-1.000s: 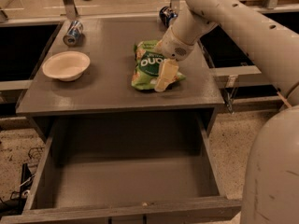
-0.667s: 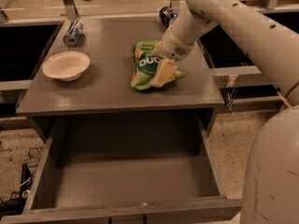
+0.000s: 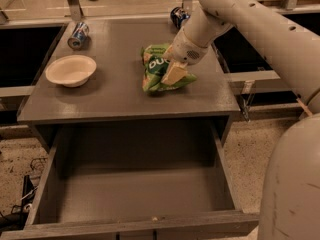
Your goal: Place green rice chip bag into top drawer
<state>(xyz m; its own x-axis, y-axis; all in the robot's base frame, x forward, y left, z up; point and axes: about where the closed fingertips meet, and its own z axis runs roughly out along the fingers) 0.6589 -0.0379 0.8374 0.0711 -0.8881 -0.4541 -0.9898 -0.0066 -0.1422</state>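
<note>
The white arm (image 3: 240, 14) reaches in from two o'clock toward seven o'clock. At its tip, the gripper (image 3: 173, 76) pinches the green rice chip bag (image 3: 154, 68).

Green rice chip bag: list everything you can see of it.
The green rice chip bag is a crinkly bright green pouch with white lettering, bunched and creased. It appears to rest on the grey table, right of centre, behind the open top drawer and not in it. The gripper sits on its right half, hiding part of it. Nothing else touches it.
</note>
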